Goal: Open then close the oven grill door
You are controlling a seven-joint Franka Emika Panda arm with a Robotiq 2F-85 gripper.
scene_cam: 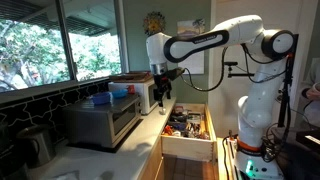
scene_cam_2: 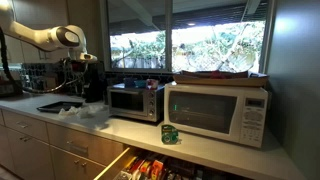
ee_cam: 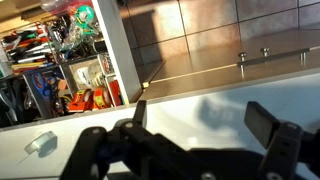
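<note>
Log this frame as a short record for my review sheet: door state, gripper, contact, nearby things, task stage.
oven grill door: shut, as both exterior views show
gripper: open, holding nothing
contact: none; the gripper is apart from the door
drawer: pulled open below the counter, full of items
white microwave: beside the oven, door shut
task stage: opening not yet begun

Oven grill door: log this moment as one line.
oven grill door: looks shut | gripper: open, empty, clear of door | drawer: open | step: door not yet grasped
</note>
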